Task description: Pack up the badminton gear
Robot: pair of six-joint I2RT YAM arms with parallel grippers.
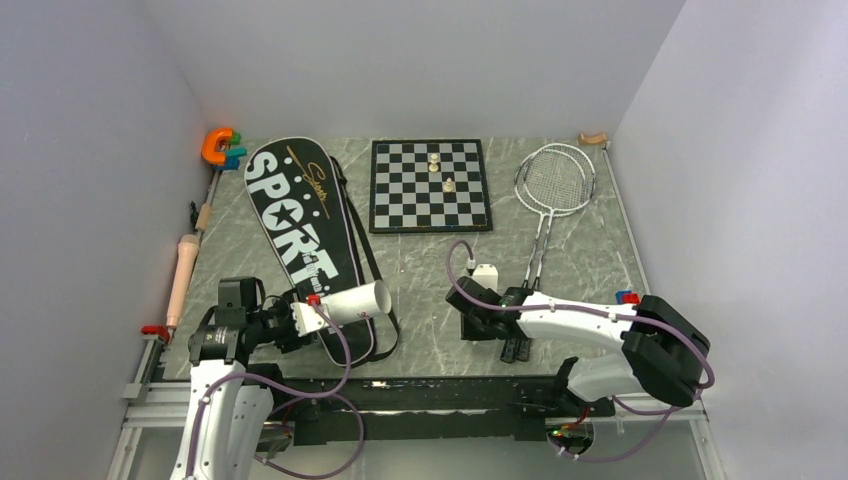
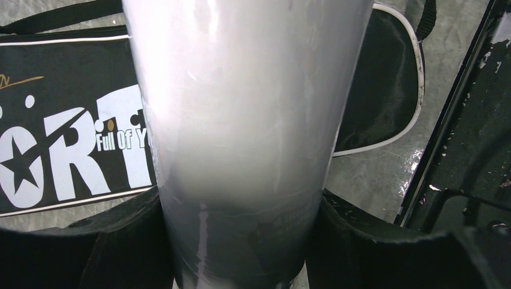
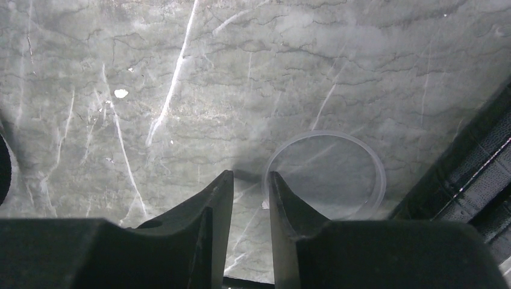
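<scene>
White tube (image 2: pixel 241 120) sits clamped in left end effector (image 2: pixel 241 238); right end effector (image 3: pixel 250 180) is near-closed at a clear ring (image 3: pixel 325 133) unseen from above, grip uncertain.

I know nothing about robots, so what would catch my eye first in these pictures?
The big black bag lettered SPORT, lying on the left, grabs the eye, with the left gripper holding a white tube over its near end. Farther back sit a chessboard in the middle and two rackets to the right.
</scene>
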